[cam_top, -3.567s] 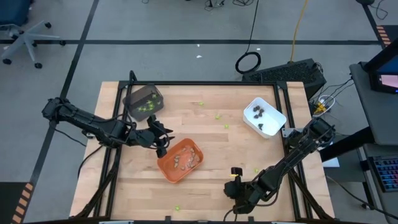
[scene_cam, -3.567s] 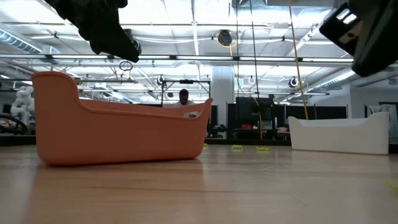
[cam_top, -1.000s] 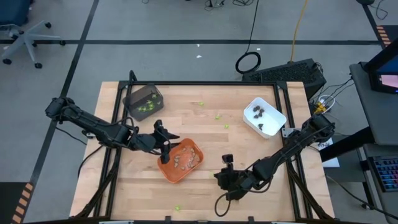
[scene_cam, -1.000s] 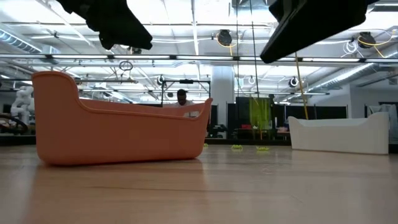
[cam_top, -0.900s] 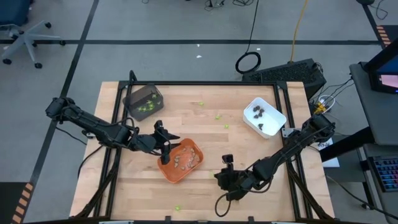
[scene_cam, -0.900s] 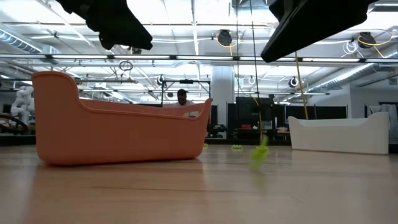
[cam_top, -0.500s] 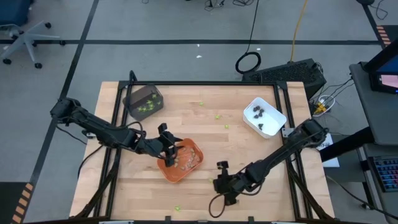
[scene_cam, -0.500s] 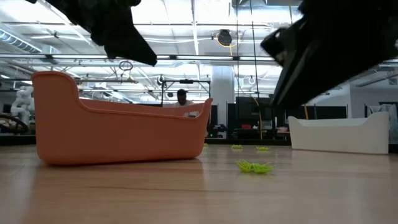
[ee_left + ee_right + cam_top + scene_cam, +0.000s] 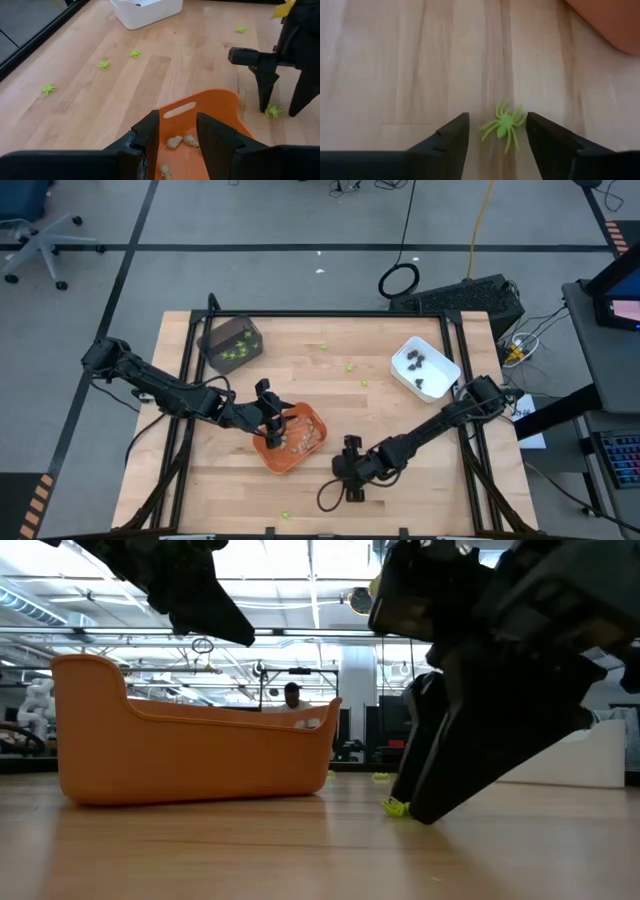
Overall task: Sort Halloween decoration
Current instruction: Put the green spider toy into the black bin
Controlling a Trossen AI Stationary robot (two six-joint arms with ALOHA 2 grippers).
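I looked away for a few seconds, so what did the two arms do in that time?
The right gripper dropped a lime-green spider onto the table, then swung left and came down with open fingers straddling it where it lies. The left gripper edged over the orange tray. The white tray, dark grey tray and other scattered spiders stayed put.

Left gripper [image 9: 177, 132] extended toward table centre from the left side, fingers parted. Right gripper [image 9: 497, 131] stretched far in from the right, angled steeply down with tips at the tabletop, fingers spread.
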